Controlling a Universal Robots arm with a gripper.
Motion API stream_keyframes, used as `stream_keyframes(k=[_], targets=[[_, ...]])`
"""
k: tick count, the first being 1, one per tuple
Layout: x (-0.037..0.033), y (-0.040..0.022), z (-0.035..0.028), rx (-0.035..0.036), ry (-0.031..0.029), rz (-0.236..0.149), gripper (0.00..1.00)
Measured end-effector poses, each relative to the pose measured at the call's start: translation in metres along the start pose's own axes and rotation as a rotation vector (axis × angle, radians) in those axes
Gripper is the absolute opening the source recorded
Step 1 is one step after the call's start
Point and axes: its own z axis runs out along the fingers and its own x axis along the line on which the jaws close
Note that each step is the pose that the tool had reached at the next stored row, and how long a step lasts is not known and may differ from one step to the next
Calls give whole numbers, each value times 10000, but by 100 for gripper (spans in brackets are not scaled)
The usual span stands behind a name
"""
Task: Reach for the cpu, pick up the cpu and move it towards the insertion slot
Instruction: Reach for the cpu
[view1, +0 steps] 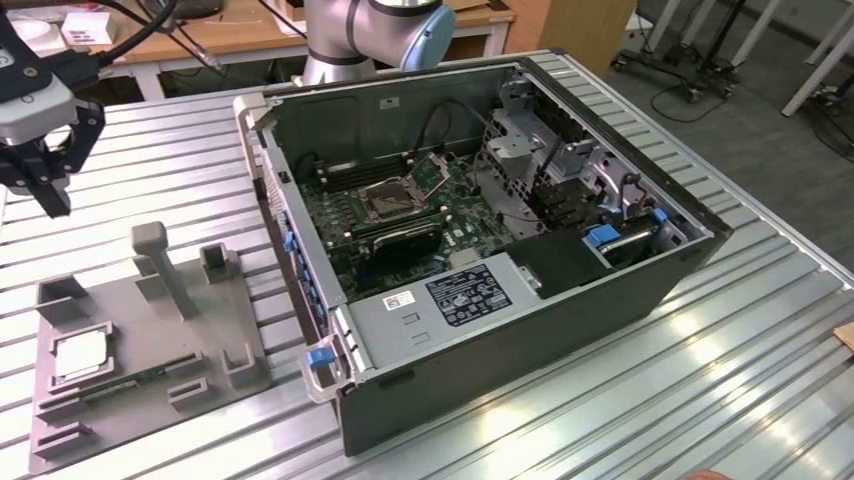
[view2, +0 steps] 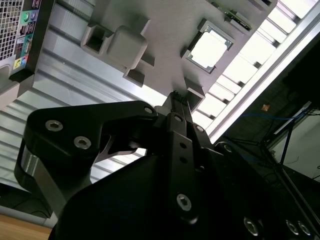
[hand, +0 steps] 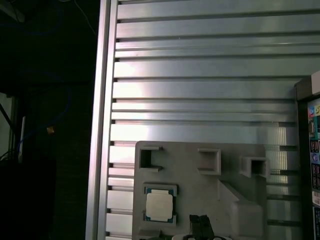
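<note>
My gripper (view1: 54, 203) hangs clenched, empty, high above the table. The cpu (view1: 80, 357) lies flat in its grey tray (view1: 147, 400), untouched, down and forward of my fingertips. The insertion slot (view1: 394, 198) is well apart, inside the computer case (view1: 534, 330).

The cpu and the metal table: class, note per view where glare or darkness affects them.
Exterior view: bright reflected streaks on the table at the exterior view's right; the cpu looks pale. Second wrist view: the cpu's face glares white, slats beside it blow out, the gripper is a dark mass. First wrist view: soft sheen on the slats, blackness beyond the table's edge.
</note>
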Motion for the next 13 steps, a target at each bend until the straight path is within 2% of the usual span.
stream_keyframes(k=[13], targets=[[0,-1,30,-1,-1,0,10]])
